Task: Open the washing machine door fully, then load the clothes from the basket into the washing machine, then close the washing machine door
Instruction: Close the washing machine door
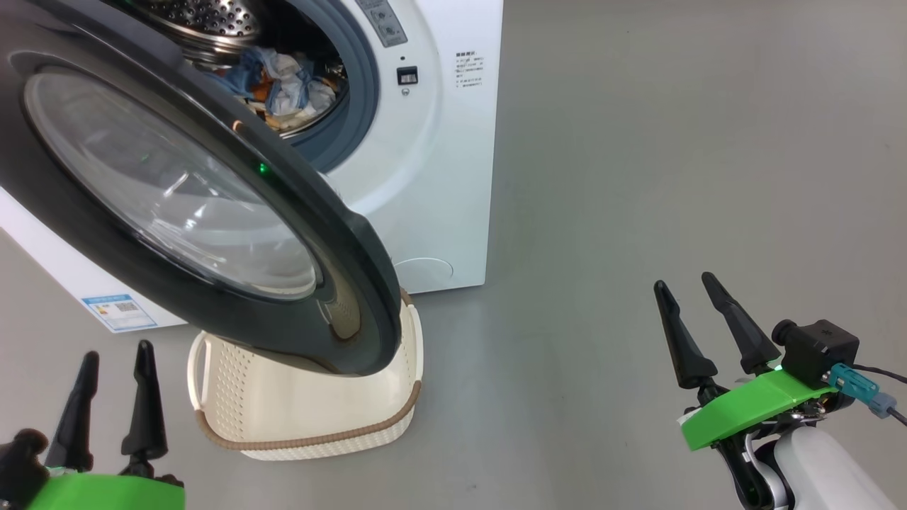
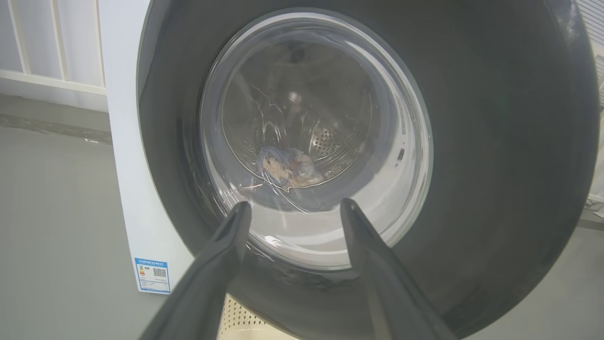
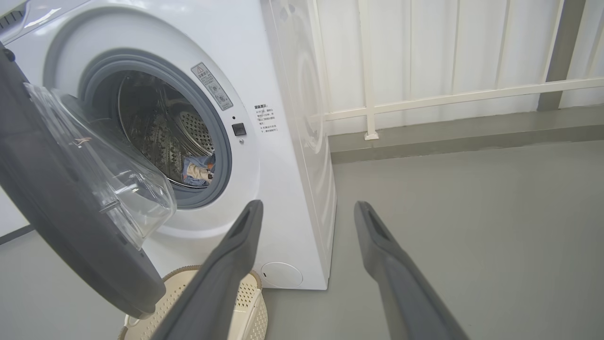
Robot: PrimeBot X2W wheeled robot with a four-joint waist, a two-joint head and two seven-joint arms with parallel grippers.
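A: Item 1, washer (image 1: 439,177)?
B: Door (image 1: 170,184) is found swung out, partly open. Clothes (image 1: 283,78) are seen lying in the drum (image 1: 205,18).
A: Item 2, basket (image 1: 312,418)?
B: Set on the floor (image 1: 638,177) before the washer, its top overlapped by the door's lower edge.
A: Items 3 and 4, grippers?
B: Left gripper (image 1: 117,350) is held open just beside the basket. Right gripper (image 1: 684,280) is held open, well apart from it, over the floor.
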